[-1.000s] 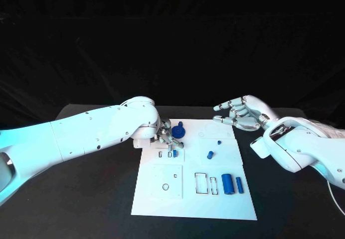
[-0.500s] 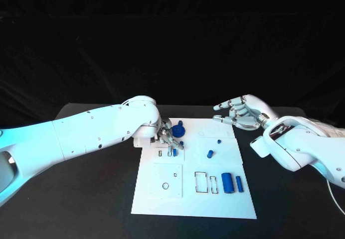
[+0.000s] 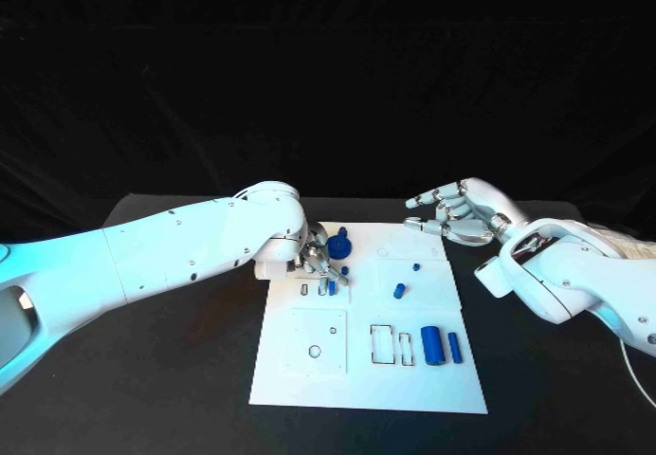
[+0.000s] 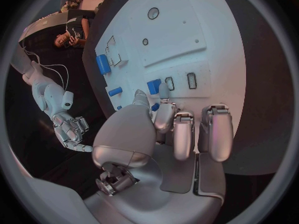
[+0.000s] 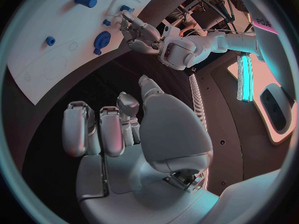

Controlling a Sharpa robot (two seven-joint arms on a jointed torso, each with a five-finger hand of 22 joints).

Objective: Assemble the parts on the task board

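The left hand [image 3: 318,258] has its fingers around a small blue part [image 3: 330,282] beside the slots, not yet gripping it, at the board's [image 3: 369,379] far left; the right hand [image 3: 458,216] hovers open, farther off.

No text, label, brand or number can be read anywhere — a dark mark on a pink panel in the right wrist view stays illegible.

Task board [image 3: 358,379] matt white; hands glossy metal; parts smooth plastic.
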